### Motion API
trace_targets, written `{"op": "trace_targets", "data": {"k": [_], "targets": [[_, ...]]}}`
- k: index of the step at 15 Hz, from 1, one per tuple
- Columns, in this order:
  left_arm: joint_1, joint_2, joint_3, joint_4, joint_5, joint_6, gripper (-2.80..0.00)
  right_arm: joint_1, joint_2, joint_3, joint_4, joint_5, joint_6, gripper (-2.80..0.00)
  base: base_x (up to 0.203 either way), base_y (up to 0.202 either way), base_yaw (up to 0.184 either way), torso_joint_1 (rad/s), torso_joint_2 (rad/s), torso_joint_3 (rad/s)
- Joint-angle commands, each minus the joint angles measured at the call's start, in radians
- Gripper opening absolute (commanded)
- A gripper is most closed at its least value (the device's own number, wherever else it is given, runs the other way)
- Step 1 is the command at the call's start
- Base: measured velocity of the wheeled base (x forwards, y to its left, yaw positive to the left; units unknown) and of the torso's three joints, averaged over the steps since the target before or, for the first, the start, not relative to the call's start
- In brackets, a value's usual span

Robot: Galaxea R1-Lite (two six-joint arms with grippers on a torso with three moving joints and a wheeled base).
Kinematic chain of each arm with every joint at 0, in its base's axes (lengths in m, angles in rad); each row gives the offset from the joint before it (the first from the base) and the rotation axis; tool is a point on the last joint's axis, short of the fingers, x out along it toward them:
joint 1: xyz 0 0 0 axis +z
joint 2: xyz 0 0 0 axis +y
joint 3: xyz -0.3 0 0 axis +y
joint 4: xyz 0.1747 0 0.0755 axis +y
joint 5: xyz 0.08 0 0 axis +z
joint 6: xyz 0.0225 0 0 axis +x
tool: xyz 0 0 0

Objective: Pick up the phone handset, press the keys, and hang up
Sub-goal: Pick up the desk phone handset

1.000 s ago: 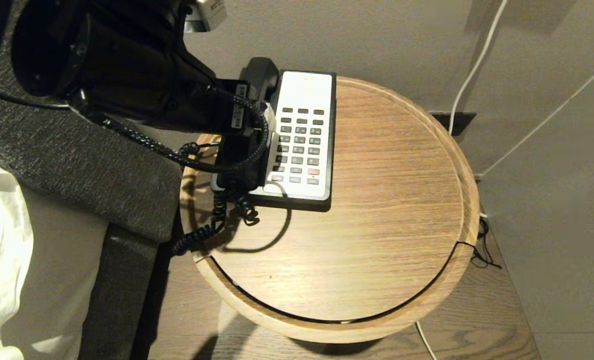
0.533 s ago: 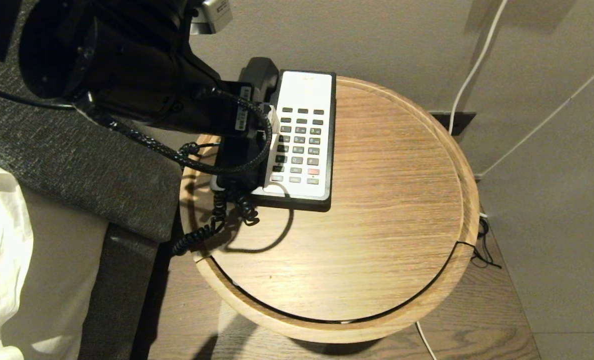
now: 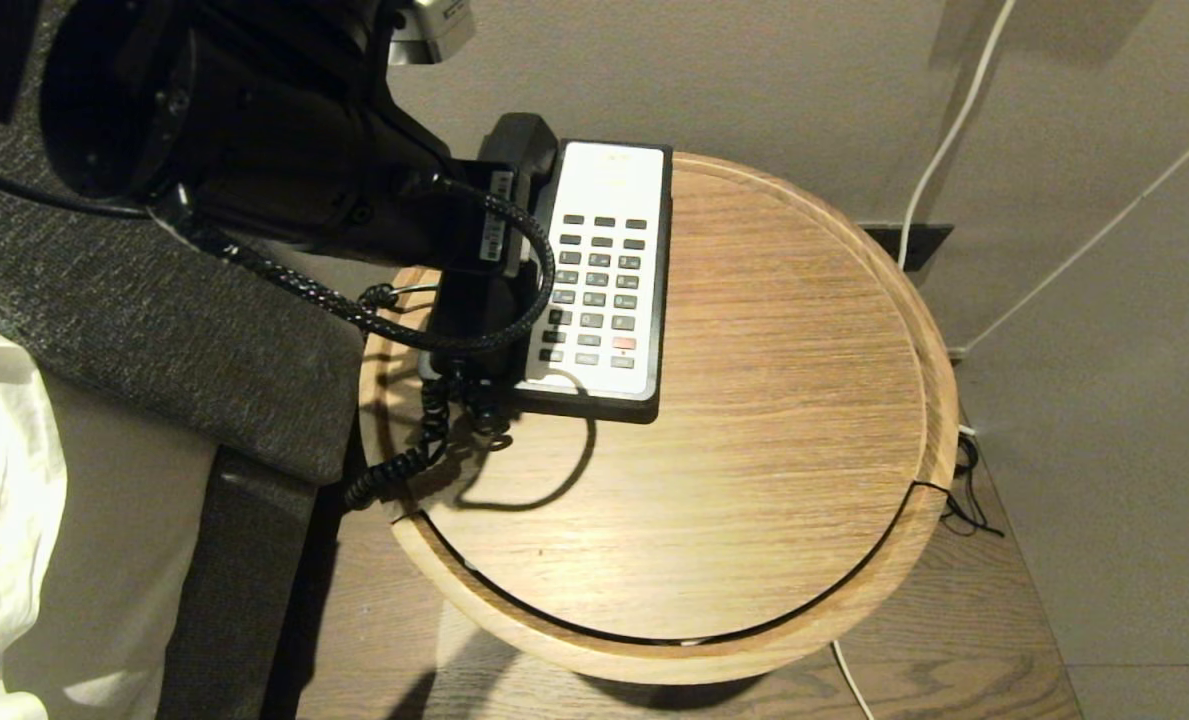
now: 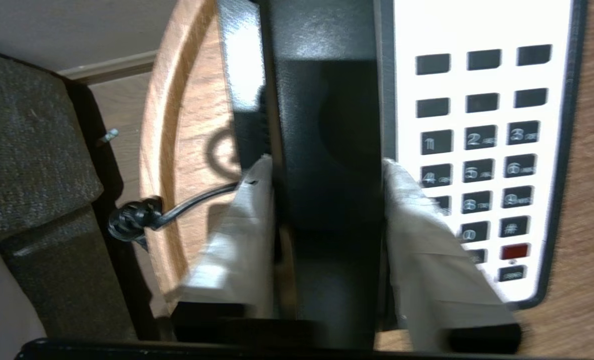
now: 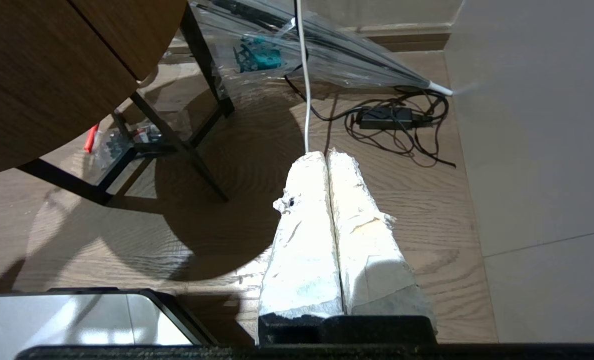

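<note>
Item: long glossy black plastic phone handset point(image 4: 326, 150), coiled cord; I judge rigid, light, slippery. Left gripper point(image 4: 326, 172) pads clamp mid-shaft — best hold. Right gripper point(image 5: 326, 160) closed, empty, parked.

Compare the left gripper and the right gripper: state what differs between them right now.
The left gripper sits over the wooden table with its fingers against both sides of the phone handset; the right gripper hangs over the wooden floor, holding nothing. The left's fingers stand apart with the handset between them; the right's are pressed together. Both have white-wrapped fingers.
</note>
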Motion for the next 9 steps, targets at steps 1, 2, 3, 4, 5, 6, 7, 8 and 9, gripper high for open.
{"op": "trace_targets", "data": {"k": [1, 2, 3, 4, 5, 6, 7, 8, 9], "targets": [[-0.004, 0.000, 0.000, 0.006, 0.005, -0.002, -2.80, 0.000, 0.000, 0.000, 0.000, 0.000, 0.000, -2.80, 0.000, 0.000, 0.000, 0.000, 0.00, 0.000], [-0.011, 0.000, 0.000, 0.006, 0.005, -0.002, -2.80, 0.000, 0.000, 0.000, 0.000, -0.001, 0.000, -2.80, 0.000, 0.000, 0.000, 0.000, 0.00, 0.000], [-0.013, -0.001, 0.000, 0.006, 0.005, -0.002, -2.80, 0.000, 0.000, 0.000, 0.000, 0.000, 0.000, -2.80, 0.000, 0.000, 0.000, 0.000, 0.00, 0.000], [-0.015, -0.003, 0.000, 0.006, 0.005, -0.003, -2.80, 0.000, 0.000, 0.000, 0.000, -0.001, 0.000, -2.80, 0.000, 0.000, 0.000, 0.000, 0.00, 0.000], [-0.017, -0.006, 0.000, 0.006, 0.006, -0.002, -2.80, 0.000, 0.000, 0.000, 0.000, 0.000, 0.000, -2.80, 0.000, 0.000, 0.000, 0.000, 0.00, 0.000], [-0.023, -0.010, 0.000, 0.006, 0.006, -0.002, -2.80, 0.000, 0.000, 0.000, 0.000, -0.001, 0.000, -2.80, 0.000, 0.000, 0.000, 0.000, 0.00, 0.000], [-0.026, -0.017, 0.000, 0.004, 0.008, -0.002, -2.80, 0.000, 0.000, 0.000, 0.000, 0.000, 0.000, -2.80, 0.000, 0.000, 0.000, 0.000, 0.00, 0.000], [-0.027, -0.022, 0.000, 0.003, 0.010, -0.002, -2.80, 0.000, 0.000, 0.000, 0.000, -0.001, 0.000, -2.80, 0.000, 0.000, 0.000, 0.000, 0.00, 0.000], [-0.030, -0.031, 0.000, 0.004, 0.011, -0.002, -2.80, 0.000, 0.000, 0.000, 0.000, -0.001, 0.000, -2.80, 0.000, 0.000, 0.000, 0.000, 0.00, 0.000]]}}
